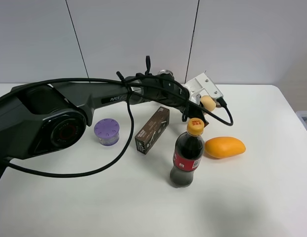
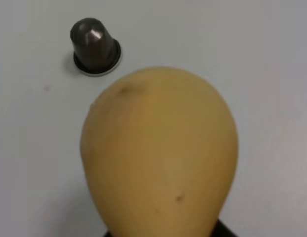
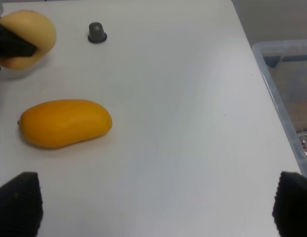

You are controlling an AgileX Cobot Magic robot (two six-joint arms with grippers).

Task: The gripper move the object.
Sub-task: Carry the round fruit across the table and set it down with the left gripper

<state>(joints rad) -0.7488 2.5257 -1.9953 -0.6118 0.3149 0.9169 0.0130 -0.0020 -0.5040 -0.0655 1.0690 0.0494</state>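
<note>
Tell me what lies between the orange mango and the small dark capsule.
Nothing. In the right wrist view, the stretch of white table between the mango and the capsule is bare.

White worktop. On it: purple round tub; brown carton lying flat; cola bottle upright; orange mango near the bottle; small dark capsule.

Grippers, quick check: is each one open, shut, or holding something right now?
Left gripper: jaws shut on the potato.
Right gripper: jaws open wide, holding nothing.
</note>
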